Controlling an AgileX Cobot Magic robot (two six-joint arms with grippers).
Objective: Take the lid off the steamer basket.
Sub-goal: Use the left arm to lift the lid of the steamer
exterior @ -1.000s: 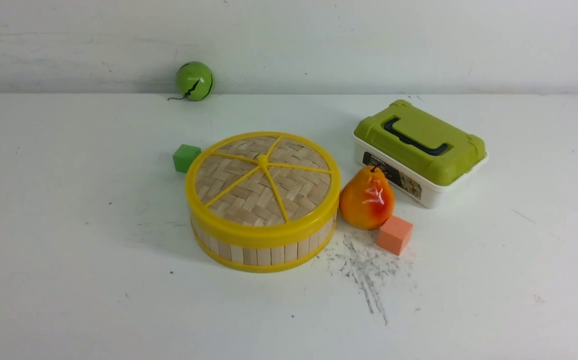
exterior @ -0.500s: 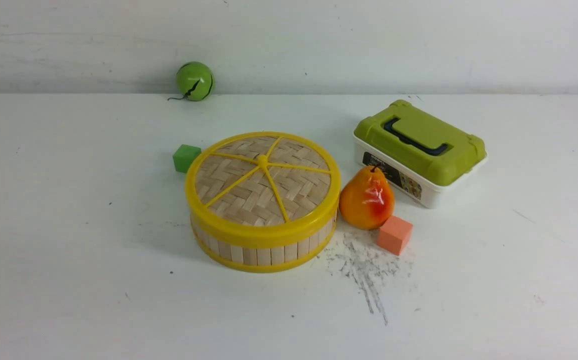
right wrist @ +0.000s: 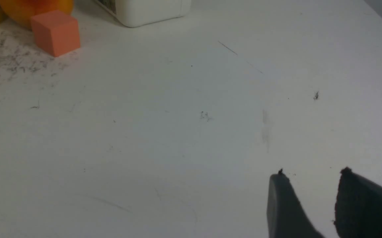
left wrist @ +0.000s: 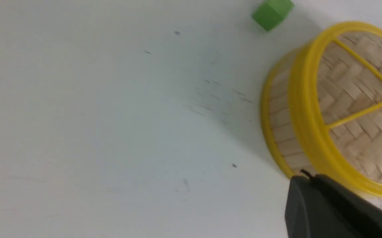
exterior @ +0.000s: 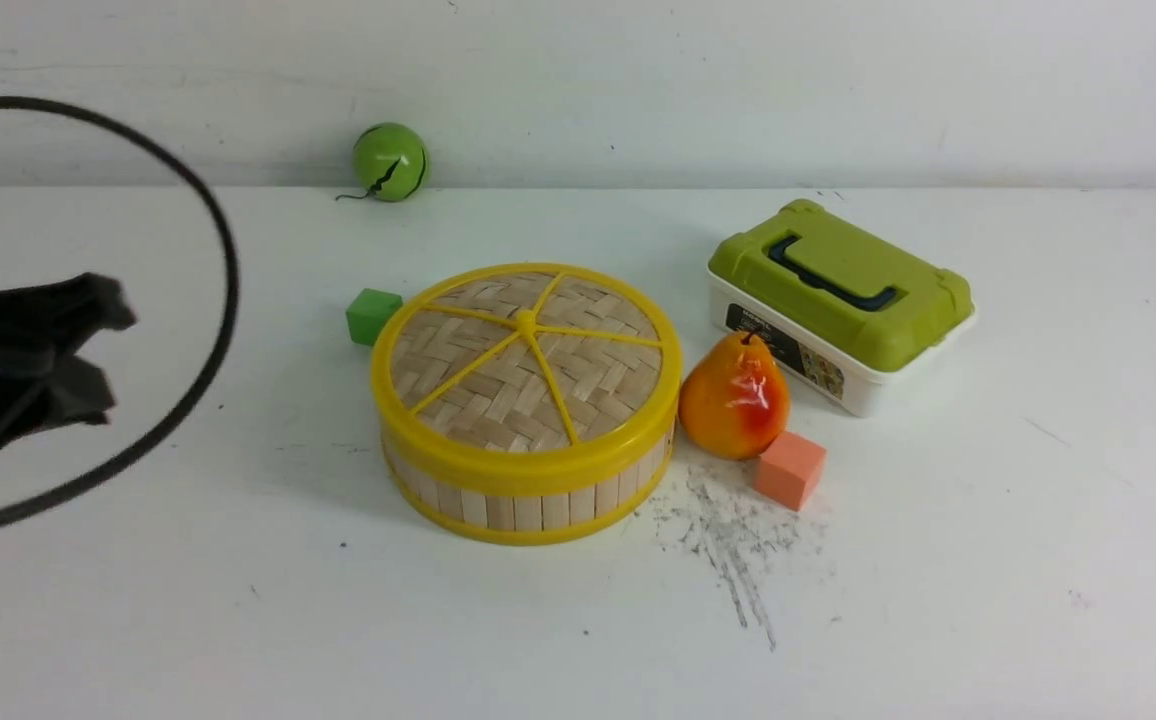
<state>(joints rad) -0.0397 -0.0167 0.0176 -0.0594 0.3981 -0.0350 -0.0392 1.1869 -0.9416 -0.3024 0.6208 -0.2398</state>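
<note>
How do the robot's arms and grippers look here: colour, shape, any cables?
The left arm is a blurred black angular mass, with a thin black cable looping widely around it. The left gripper is matte dark grey, tapering to a tip. The right gripper has two dark tapered fingers with small nubs at the tips. No markings show.

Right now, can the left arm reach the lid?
Probably yes: only bare table lies between the left hand and the lid; the green cube sits off that path. The hand is shut and must open first.
</note>
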